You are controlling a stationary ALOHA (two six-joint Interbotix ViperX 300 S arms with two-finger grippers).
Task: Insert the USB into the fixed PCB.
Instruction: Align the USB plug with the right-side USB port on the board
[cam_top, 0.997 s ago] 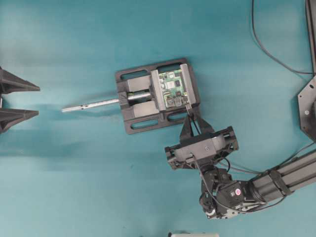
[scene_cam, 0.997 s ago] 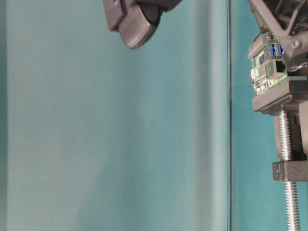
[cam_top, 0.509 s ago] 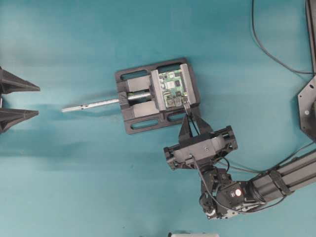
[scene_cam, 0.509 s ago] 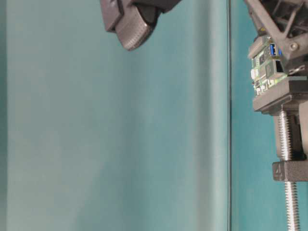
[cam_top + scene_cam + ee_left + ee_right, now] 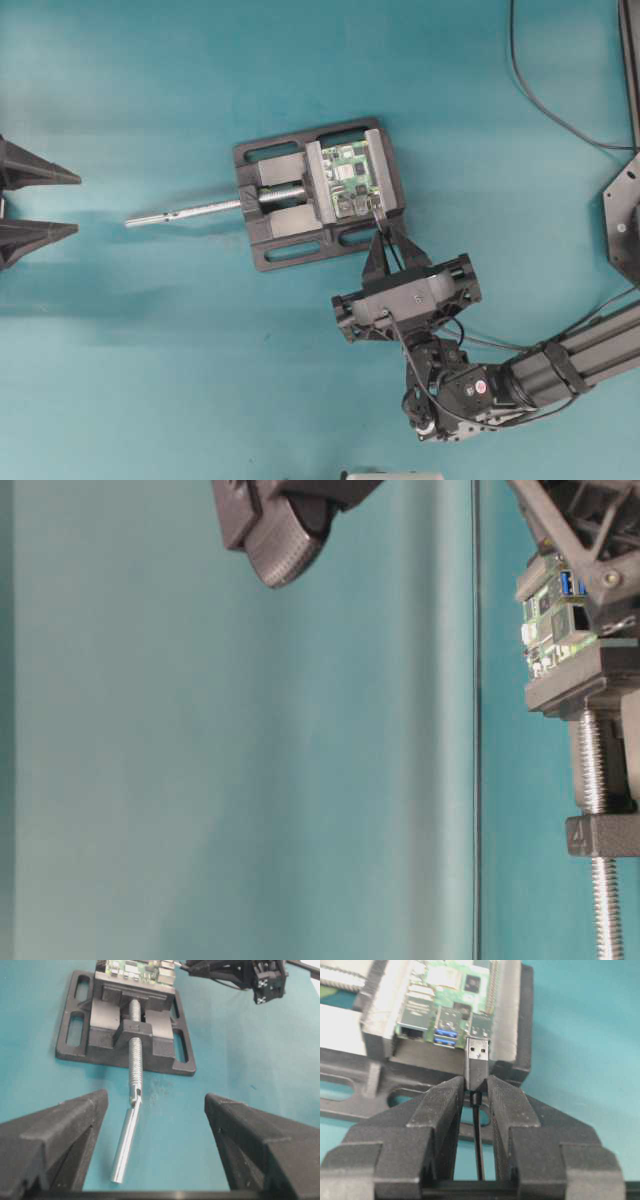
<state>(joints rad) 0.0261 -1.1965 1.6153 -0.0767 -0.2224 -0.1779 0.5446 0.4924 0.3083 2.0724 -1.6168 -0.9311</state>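
The green PCB (image 5: 350, 180) sits clamped in a black vise (image 5: 290, 240). My right gripper (image 5: 383, 240) is at the board's near edge, shut on the USB (image 5: 476, 1057). The plug's silvery tip points at the board (image 5: 455, 990), just right of its blue ports (image 5: 445, 1035); I cannot tell whether it touches. The plug's thin black cable (image 5: 479, 1150) runs back between the fingers (image 5: 440, 1105). My left gripper (image 5: 75, 204) stands open at the far left, facing the vise (image 5: 80, 1055) with nothing between its fingers (image 5: 75, 1120).
The vise's steel screw rod (image 5: 180, 212) sticks out left toward the left gripper. A thicker black cable (image 5: 545, 100) curves across the top right. A black mount (image 5: 625, 215) stands at the right edge. In the table-level view the board (image 5: 550, 620) shows in the vise (image 5: 590, 680).
The right gripper has crept slightly toward the board with the USB, now covering part of the blue ports in the table-level view. The left gripper has not moved.
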